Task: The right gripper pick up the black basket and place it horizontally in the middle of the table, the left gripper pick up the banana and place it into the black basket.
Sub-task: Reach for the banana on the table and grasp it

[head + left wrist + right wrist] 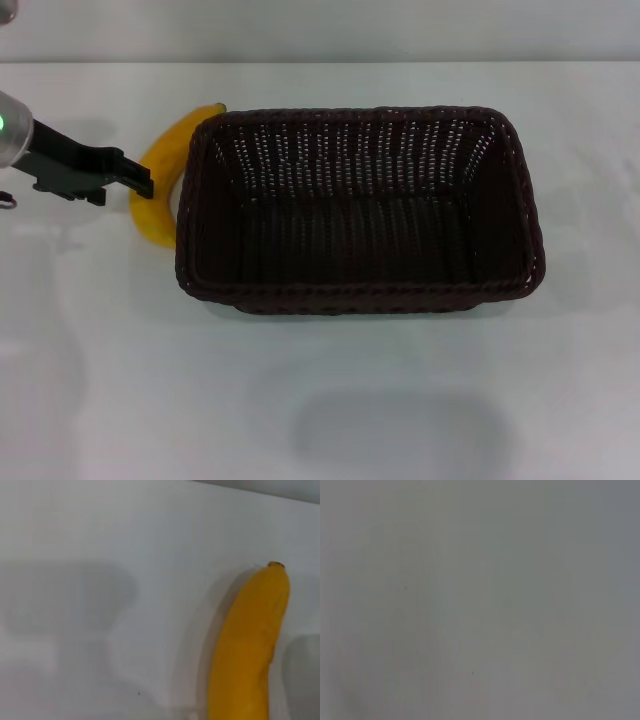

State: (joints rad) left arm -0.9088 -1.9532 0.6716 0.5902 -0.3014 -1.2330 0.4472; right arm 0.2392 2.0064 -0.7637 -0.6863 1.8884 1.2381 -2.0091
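The black basket lies lengthwise across the middle of the white table, and its inside holds nothing. Against the basket's left outer wall lies the yellow banana, curved, one end near the basket's far left corner. My left gripper comes in from the left edge on its black forearm, its tip right at the banana's middle. In the left wrist view the banana rests on the table close beneath the camera. The right gripper is out of view.
A soft shadow falls on the table in front of the basket. The right wrist view shows only plain grey-white surface.
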